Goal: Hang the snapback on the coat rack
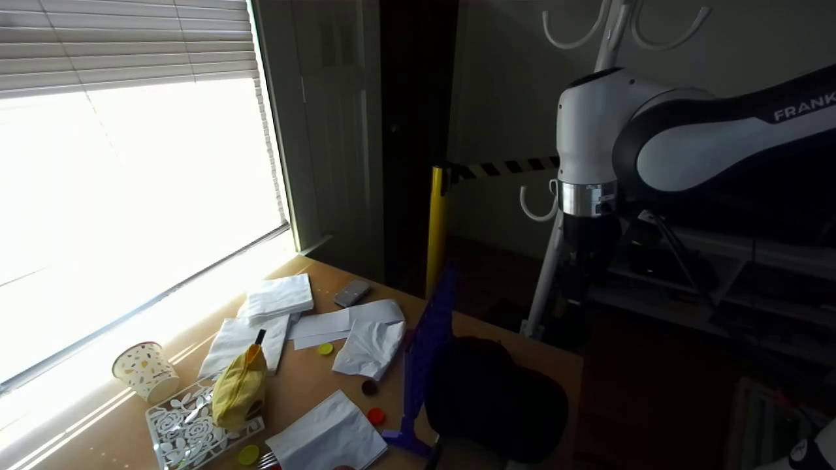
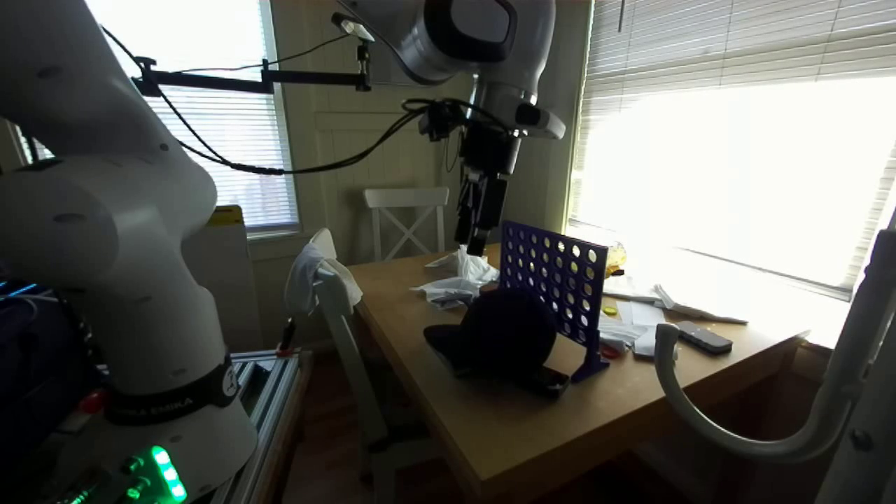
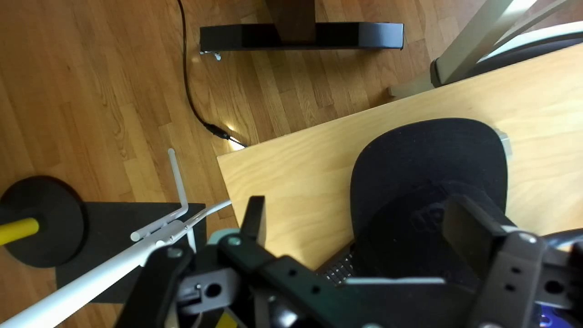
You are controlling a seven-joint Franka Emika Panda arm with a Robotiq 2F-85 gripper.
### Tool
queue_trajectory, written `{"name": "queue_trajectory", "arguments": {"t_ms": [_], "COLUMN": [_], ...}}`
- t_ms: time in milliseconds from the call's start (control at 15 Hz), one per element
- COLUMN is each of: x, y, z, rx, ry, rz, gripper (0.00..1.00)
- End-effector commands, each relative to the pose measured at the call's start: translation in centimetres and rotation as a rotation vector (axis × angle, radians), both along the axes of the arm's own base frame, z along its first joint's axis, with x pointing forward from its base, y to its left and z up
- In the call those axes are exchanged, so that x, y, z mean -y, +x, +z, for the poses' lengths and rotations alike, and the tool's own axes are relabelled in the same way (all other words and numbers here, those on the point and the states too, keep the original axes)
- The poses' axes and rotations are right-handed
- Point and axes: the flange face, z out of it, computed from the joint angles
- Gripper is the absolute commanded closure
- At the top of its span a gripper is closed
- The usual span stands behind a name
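The snapback [image 1: 496, 398] is a black cap lying crown up on the table beside a purple game grid. It shows in an exterior view [image 2: 509, 332], brim toward the robot base, and from above in the wrist view [image 3: 430, 159]. My gripper [image 3: 356, 209] is open and empty, with its fingers wide apart. It hangs above table height, apart from the cap, in both exterior views [image 1: 575, 290] [image 2: 470, 243]. The coat rack [image 1: 546, 281] is a white pole with curved hooks beyond the table corner. One hook looms large in an exterior view [image 2: 756, 446]; the pole shows in the wrist view [image 3: 91, 277].
The purple grid [image 2: 553, 280] stands upright close against the cap. A black keyed object [image 3: 339, 269] lies partly under the cap. Napkins [image 1: 326, 431], a paper cup [image 1: 147, 372] and a yellow pouch [image 1: 240, 388] lie on the table [image 2: 504, 441]. A yellow post [image 1: 436, 228] stands near the rack.
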Motion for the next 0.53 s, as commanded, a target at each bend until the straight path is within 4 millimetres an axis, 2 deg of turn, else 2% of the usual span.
{"name": "queue_trajectory", "arguments": {"t_ms": [0,333,467], "x": [0.2,0.9,0.0], "y": [1.3,4.7,6.2], "z": [0.6,3.4,3.8], "rx": [0.010,0.120,0.200], "ry": [-0.039,-0.158,-0.124], "rz": [0.011,0.036,0.048], "gripper": [0.00,0.00,0.00]}}
